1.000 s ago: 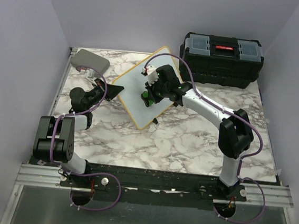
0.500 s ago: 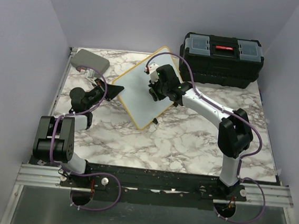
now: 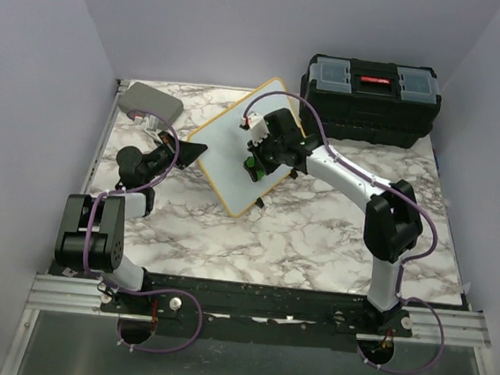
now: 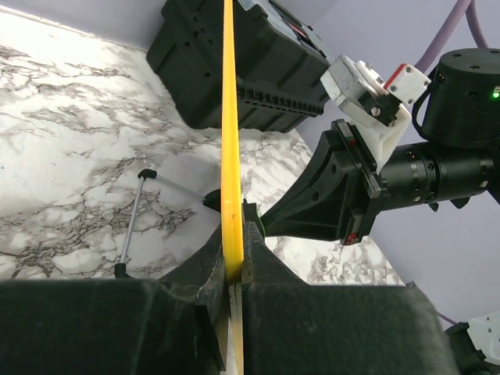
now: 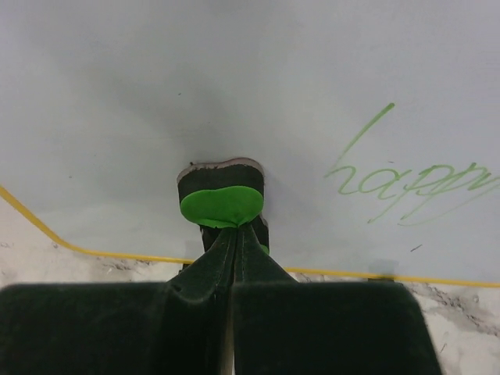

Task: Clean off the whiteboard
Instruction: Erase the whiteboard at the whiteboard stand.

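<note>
My left gripper [image 4: 233,269] pinches the whiteboard [image 4: 230,117] edge; right gripper [image 5: 234,234] clamps a green eraser [image 5: 221,205] against it, beside green "happ" writing [image 5: 406,183].

The only writing that can be read is a green handwritten word [image 5: 398,183] on the whiteboard [image 5: 156,78], which sits near the far edge of the tabletop, left of its middle. In the right wrist view it reads "happ" in slanting cursive, with a long upstroke on the h, and the rest is cut off at the picture's right side. The black toolbox [image 3: 371,100] at the far right corner has a red strip [image 3: 374,76] on its lid, but any lettering there is too small to read.
</note>
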### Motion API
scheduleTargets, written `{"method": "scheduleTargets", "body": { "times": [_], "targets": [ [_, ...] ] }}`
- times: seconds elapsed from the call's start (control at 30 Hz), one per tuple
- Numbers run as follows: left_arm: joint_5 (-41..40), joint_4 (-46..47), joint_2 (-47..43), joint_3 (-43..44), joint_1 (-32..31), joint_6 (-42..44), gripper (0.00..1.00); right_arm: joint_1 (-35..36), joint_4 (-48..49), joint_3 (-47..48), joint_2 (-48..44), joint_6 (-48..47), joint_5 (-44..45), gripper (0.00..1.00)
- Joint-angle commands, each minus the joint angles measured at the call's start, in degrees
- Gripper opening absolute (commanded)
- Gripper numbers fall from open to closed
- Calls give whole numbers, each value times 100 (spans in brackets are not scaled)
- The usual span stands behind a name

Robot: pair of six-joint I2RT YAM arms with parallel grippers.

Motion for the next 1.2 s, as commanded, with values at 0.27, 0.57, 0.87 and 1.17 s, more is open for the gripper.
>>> {"method": "scheduleTargets", "body": {
  "times": [0.27, 0.57, 0.87, 1.17],
  "targets": [
    [511, 4, -48, 58, -146, 60, 0, -194, 646, 912, 482, 772, 1554, 1],
    [511, -22, -23, 75, -152, 78, 0, -299, 76, 1116, 708, 949, 611, 1],
    [502, -1, 0, 84, -149, 61, 0, -256, -172, 592, 446, 725, -1335, 1],
    [510, -34, -69, 53, -145, 93, 0, -448, 387, 813, 390, 1597, 543, 1]
  ]
}}
